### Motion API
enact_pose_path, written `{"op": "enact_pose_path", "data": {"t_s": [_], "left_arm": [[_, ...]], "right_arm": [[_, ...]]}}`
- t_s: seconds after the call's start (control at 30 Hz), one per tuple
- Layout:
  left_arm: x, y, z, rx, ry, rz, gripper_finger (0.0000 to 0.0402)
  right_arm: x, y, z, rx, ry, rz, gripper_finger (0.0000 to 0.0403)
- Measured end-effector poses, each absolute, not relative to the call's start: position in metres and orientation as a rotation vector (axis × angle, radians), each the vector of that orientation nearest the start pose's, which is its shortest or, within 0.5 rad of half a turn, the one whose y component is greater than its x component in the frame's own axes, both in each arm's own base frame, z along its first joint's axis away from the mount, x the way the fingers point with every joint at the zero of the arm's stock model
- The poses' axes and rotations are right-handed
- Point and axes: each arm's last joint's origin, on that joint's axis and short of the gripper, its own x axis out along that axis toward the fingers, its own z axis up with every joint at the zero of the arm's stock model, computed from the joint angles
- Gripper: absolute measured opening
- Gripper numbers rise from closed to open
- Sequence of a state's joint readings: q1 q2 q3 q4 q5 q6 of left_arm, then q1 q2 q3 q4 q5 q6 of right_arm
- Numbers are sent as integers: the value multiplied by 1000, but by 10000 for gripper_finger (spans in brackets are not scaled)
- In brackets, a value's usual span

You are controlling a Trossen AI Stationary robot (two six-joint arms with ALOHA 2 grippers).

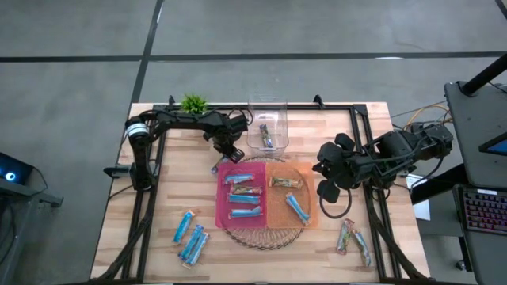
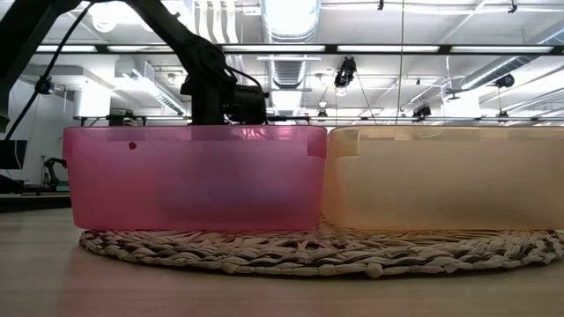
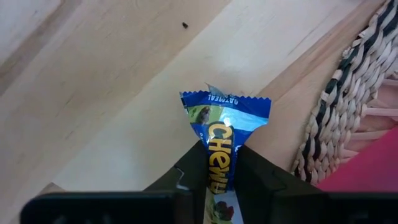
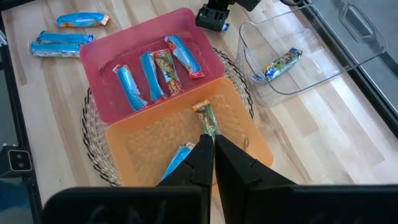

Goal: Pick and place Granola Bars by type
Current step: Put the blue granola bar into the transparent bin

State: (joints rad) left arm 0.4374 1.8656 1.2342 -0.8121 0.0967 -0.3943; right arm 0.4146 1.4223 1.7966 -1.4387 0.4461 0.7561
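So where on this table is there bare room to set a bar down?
Bare table lies between the left arm's base and the woven mat, and between the clear bin and the right gripper. The pink bin is crowded; the left gripper works at its corner.

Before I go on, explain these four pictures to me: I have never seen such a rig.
Two dark robot arms work at a wooden table. One picture looks straight down, one looks level across the tabletop, and two come from cameras on the wrists. On a woven mat sit a pink bin and an orange bin, each holding wrapped bars. A clear tub behind holds one more; others lie loose. The left gripper pinches a blue bar beside the mat. The right gripper, shut and empty, hangs over the orange bin.
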Motion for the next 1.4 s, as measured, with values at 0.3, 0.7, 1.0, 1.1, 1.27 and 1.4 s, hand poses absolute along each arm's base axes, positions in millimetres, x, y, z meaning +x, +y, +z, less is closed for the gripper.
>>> {"op": "enact_pose_path", "data": {"t_s": [0.3, 0.7, 1.0, 1.1, 1.27, 1.4], "left_arm": [[316, 148, 182, -684, 1340, 543, 48], [330, 172, 257, -612, 1236, 524, 48], [341, 182, 319, -544, 1020, 525, 48], [344, 184, 327, -530, 962, 524, 48], [353, 192, 331, -570, 836, 525, 48], [359, 200, 325, -624, 800, 522, 48]], "right_arm": [[218, 82, 428, 252, 884, -381, 8], [218, 82, 428, 240, 886, -375, 8], [218, 82, 428, 238, 886, -374, 8], [218, 82, 428, 235, 886, -372, 8], [218, 82, 428, 226, 887, -367, 8], [218, 82, 428, 227, 887, -368, 8]]}}
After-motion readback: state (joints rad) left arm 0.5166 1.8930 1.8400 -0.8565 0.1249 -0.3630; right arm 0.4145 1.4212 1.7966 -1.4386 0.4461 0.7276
